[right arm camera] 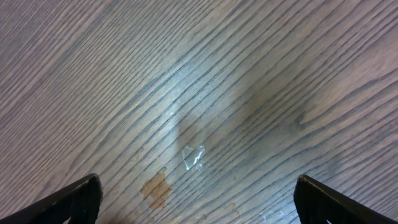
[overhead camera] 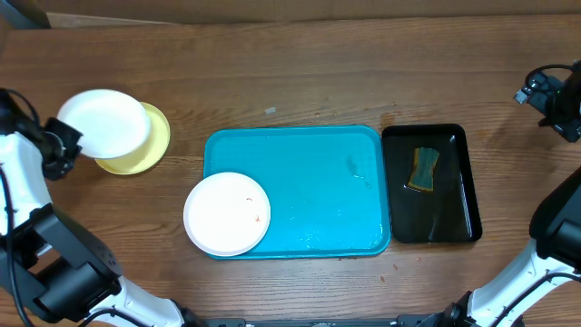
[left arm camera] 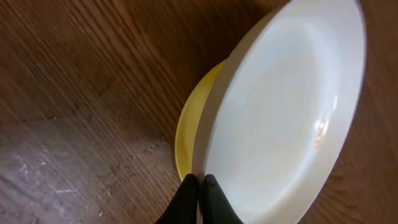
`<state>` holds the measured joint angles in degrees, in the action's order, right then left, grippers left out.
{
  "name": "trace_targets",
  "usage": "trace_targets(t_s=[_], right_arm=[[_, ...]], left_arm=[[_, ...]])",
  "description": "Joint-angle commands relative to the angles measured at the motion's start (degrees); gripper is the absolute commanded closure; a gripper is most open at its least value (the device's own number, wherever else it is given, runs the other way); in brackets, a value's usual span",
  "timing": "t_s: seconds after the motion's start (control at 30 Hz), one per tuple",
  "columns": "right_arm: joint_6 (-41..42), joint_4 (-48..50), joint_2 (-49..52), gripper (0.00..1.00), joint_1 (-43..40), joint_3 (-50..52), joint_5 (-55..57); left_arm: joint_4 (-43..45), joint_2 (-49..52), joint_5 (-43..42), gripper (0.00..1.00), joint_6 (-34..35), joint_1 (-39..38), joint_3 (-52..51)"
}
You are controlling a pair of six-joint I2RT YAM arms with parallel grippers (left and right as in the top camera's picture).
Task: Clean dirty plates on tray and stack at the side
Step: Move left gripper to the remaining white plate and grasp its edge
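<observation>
My left gripper (overhead camera: 64, 147) is shut on the rim of a white plate (overhead camera: 103, 123) at the table's left side. This plate (left arm camera: 280, 112) lies partly over a yellow-green plate (overhead camera: 156, 145), offset to the upper left; the left wrist view shows the yellow rim (left arm camera: 189, 124) beneath it and my gripper (left arm camera: 199, 182) pinching the white edge. A second white plate (overhead camera: 227, 213) with small orange smudges rests on the turquoise tray (overhead camera: 318, 154), at its front-left corner. My right gripper (overhead camera: 547, 94) hangs open at the far right, over bare wood (right arm camera: 199, 194).
A narrow black tray (overhead camera: 454, 204) stands just right of the turquoise tray, with a green-yellow sponge (overhead camera: 423, 169) in it. Small wet spots and a brown stain (right arm camera: 155, 188) mark the wood under the right gripper.
</observation>
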<state>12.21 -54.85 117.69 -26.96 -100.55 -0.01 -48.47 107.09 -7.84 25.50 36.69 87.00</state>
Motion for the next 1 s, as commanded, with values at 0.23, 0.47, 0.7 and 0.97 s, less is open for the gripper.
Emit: trace_targets(t_s=[0.23,0.47,0.7,0.97], right_arm=[[0.46,0.37,-1.64,0.00,0.11,-0.44,-0.07],[0.46,0.37,-1.64,0.00,0.11,-0.44,-0.07],[0.48,0.37,-1.64,0.00,0.11,-0.44,-0.07],[0.46,0.37,-1.64,0.00,0.11,-0.44,-0.07]], left_arm=[[3.08,-1.44,-0.66,0.24,-1.31,-1.09,-4.13],[-9.03,-1.81,-32.52,0.03,-13.40,-1.42,-2.93],[-30.08,-1.90,-23.63,0.36,-18.32,-3.87,-2.95],[-36.22,-1.90,-18.78,0.52,-20.20,-13.44,-2.99]])
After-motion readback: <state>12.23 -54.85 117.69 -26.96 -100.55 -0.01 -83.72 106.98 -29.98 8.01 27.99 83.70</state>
